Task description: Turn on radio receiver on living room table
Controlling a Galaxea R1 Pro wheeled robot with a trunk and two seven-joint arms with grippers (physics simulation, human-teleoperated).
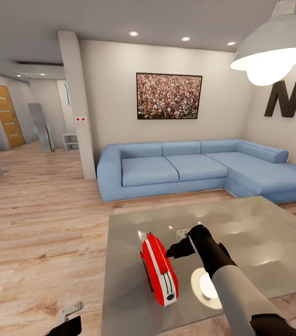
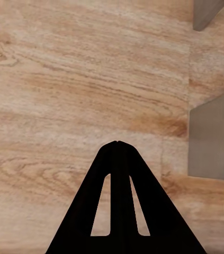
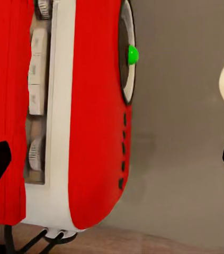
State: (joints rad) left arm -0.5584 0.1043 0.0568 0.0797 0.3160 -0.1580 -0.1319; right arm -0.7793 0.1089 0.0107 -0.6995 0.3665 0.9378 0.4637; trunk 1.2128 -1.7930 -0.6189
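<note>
While reaching for the switch, holding right end effector (image 1: 172,252) wide open, empty, beside radio (image 1: 159,269) on table (image 1: 259,224); keeping left end effector (image 2: 117,144) closed, empty, parked low.

My radio receiver (image 1: 159,269) stands upright on its thin edge at lower centre of the head view, red with a white band, on the table (image 1: 259,224), whose glossy grey top fills the lower right. Close up, a green dot (image 3: 133,54) sits on its round dial.
</note>
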